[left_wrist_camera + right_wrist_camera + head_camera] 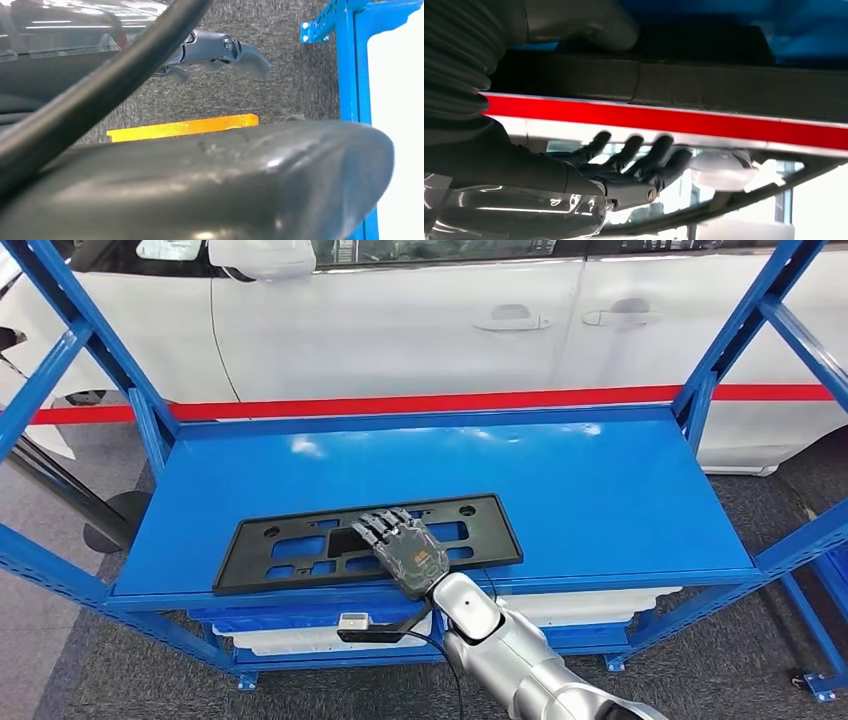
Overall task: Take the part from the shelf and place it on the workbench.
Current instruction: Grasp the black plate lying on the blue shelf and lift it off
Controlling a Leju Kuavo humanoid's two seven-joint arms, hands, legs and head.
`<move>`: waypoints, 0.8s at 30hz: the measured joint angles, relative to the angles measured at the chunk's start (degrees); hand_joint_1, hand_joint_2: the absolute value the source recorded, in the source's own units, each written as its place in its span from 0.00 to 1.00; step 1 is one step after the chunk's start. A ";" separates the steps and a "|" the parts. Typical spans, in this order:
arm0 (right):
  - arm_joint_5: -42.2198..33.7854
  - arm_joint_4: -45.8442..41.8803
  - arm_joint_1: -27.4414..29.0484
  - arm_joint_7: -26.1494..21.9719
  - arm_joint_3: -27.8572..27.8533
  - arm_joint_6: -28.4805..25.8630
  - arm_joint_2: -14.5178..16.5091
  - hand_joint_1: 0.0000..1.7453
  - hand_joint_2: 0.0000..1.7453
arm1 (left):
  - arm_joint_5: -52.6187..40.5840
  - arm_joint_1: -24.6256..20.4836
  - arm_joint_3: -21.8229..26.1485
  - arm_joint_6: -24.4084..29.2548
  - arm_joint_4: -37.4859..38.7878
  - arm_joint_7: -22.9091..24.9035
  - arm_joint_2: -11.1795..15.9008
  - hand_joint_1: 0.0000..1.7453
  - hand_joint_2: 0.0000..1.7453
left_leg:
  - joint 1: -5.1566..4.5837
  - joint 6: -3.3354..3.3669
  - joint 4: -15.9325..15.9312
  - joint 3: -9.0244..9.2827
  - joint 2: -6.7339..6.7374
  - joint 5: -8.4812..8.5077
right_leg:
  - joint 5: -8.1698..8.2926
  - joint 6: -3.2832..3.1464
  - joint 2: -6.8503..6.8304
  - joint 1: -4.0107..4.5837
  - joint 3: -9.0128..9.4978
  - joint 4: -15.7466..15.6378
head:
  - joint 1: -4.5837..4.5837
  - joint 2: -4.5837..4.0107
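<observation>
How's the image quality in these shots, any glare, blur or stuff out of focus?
Head view: sharp, with ceiling-light glare patches on the blue shelf. Left wrist view: close dark foreground parts are soft; background blown white beside the shelf post. Right wrist view: the right hand looks blurred against a bright background.

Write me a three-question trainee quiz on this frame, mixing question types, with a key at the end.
1. True or false: the black plate frame has already left the blue shelf.
2. Which hand is over the frame? A) left B) right
3. What stands behind the shelf?

Key:
1. False; it lies flat near the shelf's front edge.
2. B; the right hand rests on its middle, fingers laid over it, not visibly gripping.
3. A white car.
</observation>
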 joint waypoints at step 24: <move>-28.89 -1.12 -2.52 -14.87 -0.75 10.22 0.15 1.00 1.00 | 0.91 0.00 1.16 1.72 0.02 1.24 -1.09 0.00 0.00 | 0.33 1.27 -12.48 6.00 0.16 6.51 | -0.88 0.83 0.33 1.07 -0.22 1.29 | 0.02 0.00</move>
